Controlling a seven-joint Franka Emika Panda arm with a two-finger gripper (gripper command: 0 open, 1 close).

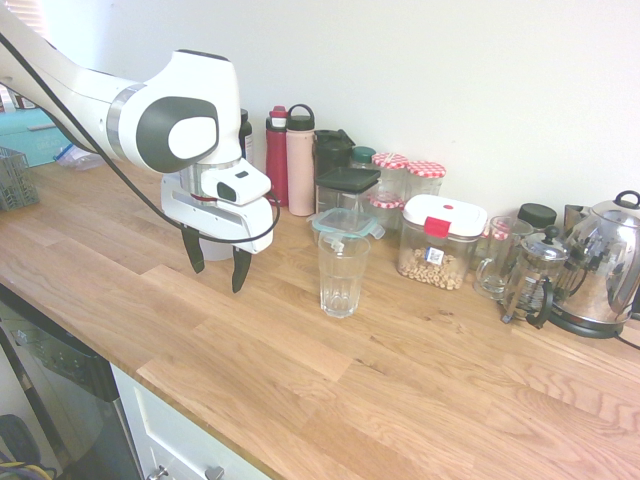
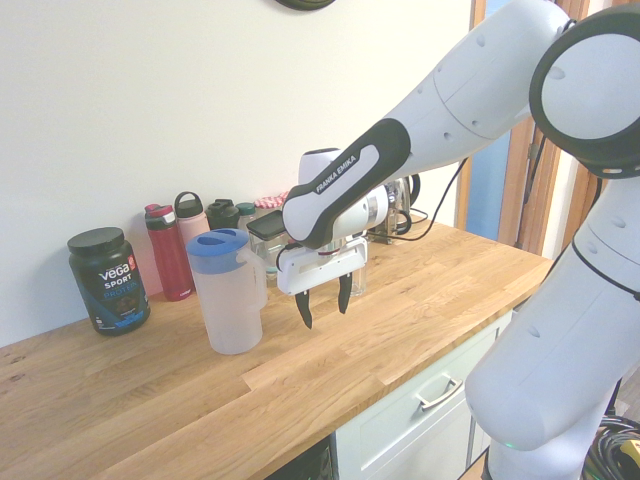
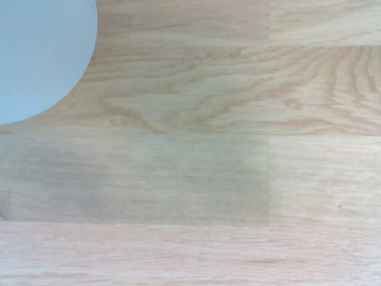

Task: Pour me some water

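The end effector [image 1: 217,264] hangs above the wooden worktop [image 1: 420,400] with its two dark fingers [image 1: 240,269] spread apart and pointing straight down, pinching nothing. Its tips are clear of the wood, roughly midway between the wall edge and the front edge.

In the second exterior view the pitcher [image 2: 229,295], a translucent white jug with a blue lid, stands upright just beside the end effector [image 2: 324,300], on the side away from the glass and slightly nearer the wall; the two do not touch. In the first exterior view the arm covers nearly all of the pitcher. The pale blue disc [image 3: 41,53] at one corner of the wrist view is probably the pitcher's lid seen from above, though it is too blurred to be sure; the rest of that view is bare wood grain.

The drinking glass [image 1: 342,275] stands upright near the end effector on its other side, apart from it, and looks empty.

Along the wall edge runs a row of things: a black tub [image 2: 108,279] of Vega Sport powder towards one end, a red bottle [image 1: 277,155] and a pink bottle [image 1: 300,160] side by side, jars with red-checked lids [image 1: 408,175], a clear container with a white lid [image 1: 440,242], a French press [image 1: 535,278], and a steel kettle [image 1: 605,262] at the far end.
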